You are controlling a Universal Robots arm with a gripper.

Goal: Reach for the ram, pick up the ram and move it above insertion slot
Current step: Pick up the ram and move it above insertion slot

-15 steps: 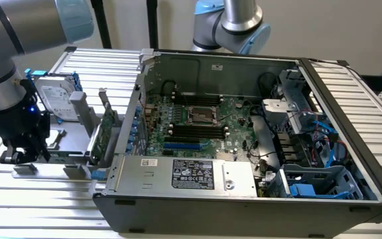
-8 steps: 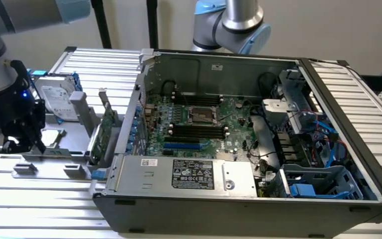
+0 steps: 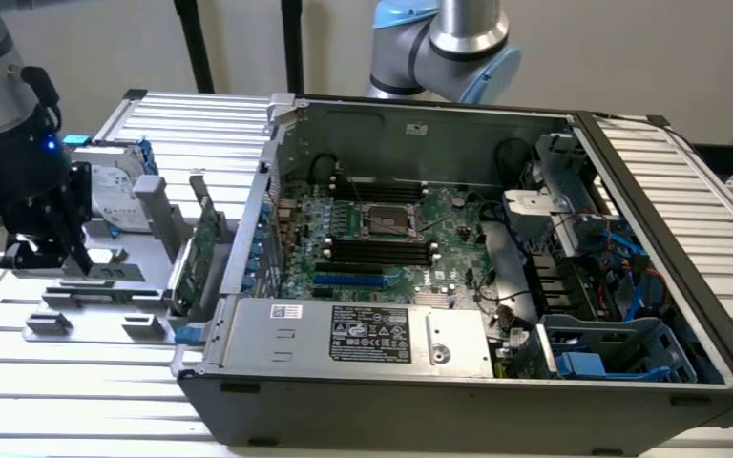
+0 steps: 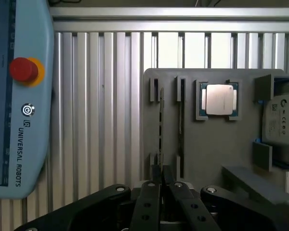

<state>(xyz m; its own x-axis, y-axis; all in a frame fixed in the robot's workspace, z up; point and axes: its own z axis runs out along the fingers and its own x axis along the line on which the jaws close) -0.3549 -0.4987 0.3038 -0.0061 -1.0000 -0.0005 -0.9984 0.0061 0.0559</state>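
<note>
The ram (image 4: 160, 126) is held on edge in my gripper above the grey holder (image 4: 207, 154), seen as a thin dark line. My gripper (image 4: 162, 169) hangs above the holder, its fingertips closed on the ram. The fingers stand close together with a narrow gap and the ram between them. In the exterior view the gripper (image 3: 54, 258) is at the left, over the same holder (image 3: 87, 296), well apart from the open computer case (image 3: 469, 248). The black memory slots (image 3: 380, 251) lie on the green motherboard inside the case.
A second thin stick (image 4: 180, 130) sits in a holder slot, beside a silver processor chip (image 4: 218, 99) and a hard drive (image 4: 282, 120). A green expansion card (image 3: 201, 253) stands upright between holder and case. A teach pendant (image 4: 19, 96) lies on the ribbed table.
</note>
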